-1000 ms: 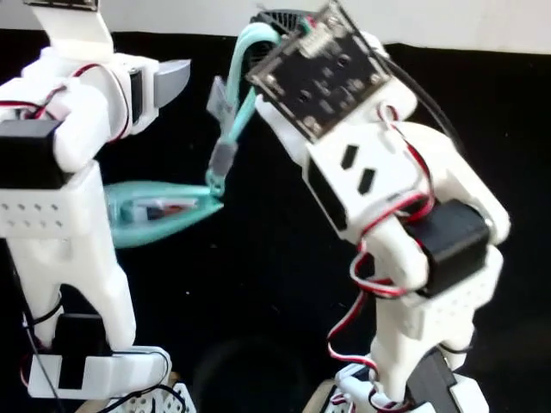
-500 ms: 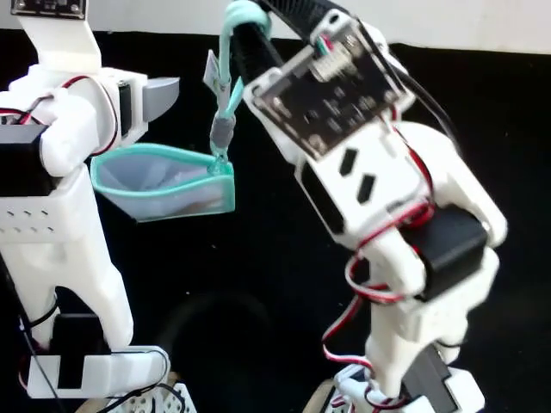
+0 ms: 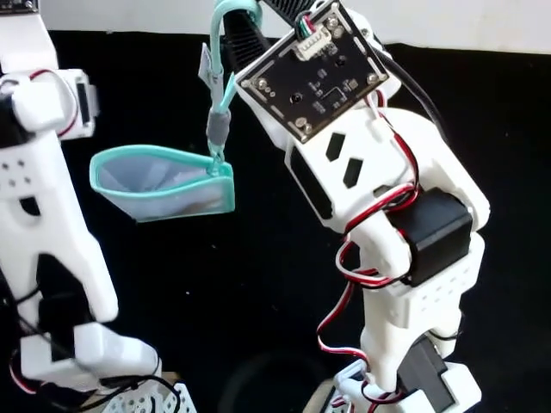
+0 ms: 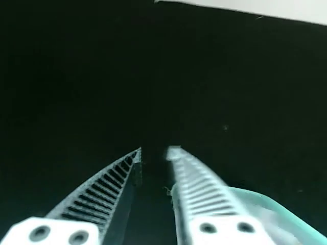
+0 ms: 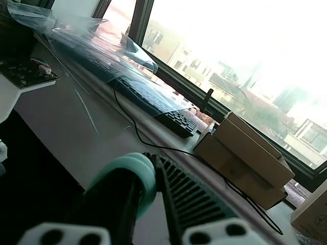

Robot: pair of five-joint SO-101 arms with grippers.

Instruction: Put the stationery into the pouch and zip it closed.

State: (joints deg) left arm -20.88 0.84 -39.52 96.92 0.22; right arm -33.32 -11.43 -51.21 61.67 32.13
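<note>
The right gripper [image 5: 153,168], pinching the strap [image 5: 127,171], has hoisted the pouch [image 3: 164,185] below it, and the left gripper [image 4: 155,153], slightly parted, backs away, but zipping is not done.

1 teal pouch [image 3: 164,182] with 1 wrist strap [image 5: 134,168]; 2 claws, the left claw [image 4: 153,158] and right claw [image 5: 156,166]; 1 keyboard [image 5: 153,99]; 2 cardboard boxes [image 5: 245,153].
</note>
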